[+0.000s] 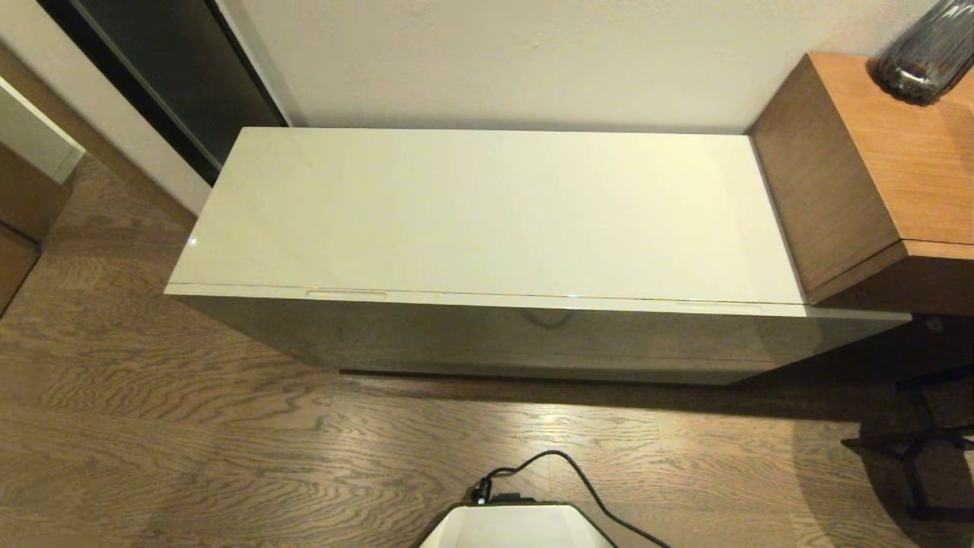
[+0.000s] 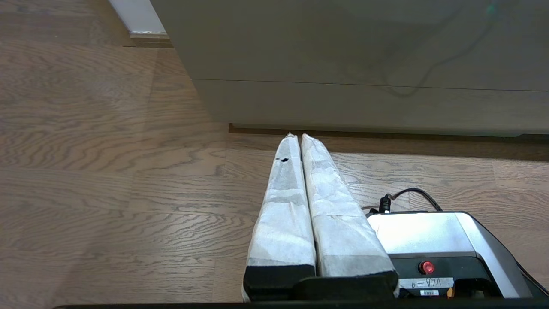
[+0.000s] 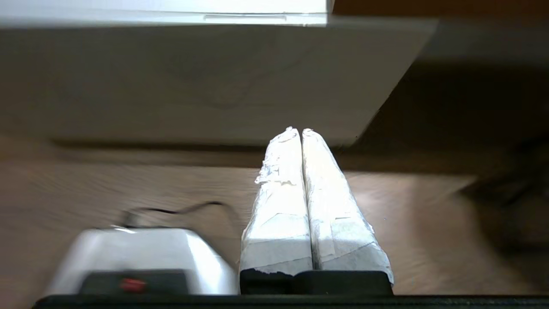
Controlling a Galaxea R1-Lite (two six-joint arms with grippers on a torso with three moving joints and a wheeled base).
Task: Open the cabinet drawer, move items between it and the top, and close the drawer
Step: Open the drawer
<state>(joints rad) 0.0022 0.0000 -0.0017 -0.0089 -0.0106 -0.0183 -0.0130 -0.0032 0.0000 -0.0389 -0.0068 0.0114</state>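
Note:
The long low off-white cabinet stands before me with its top [image 1: 487,213] bare. The cabinet drawer [image 1: 487,331] is closed, with slot handles [image 1: 346,293] along its upper front edge. The items are out of view. My left gripper [image 2: 296,136] hangs low over the wooden floor near the cabinet's base, shut with nothing between its white-wrapped fingers. In the right wrist view my right gripper [image 3: 297,130] is also shut and empty, low in front of the cabinet's right end. Neither arm shows in the head view.
A brown wooden side unit [image 1: 860,175] stands higher at the cabinet's right end, with a dark glass vase [image 1: 924,53] on it. My base [image 1: 514,525] and its black cable [image 1: 578,476] sit on the floor in front. A black stand [image 1: 924,441] is at right.

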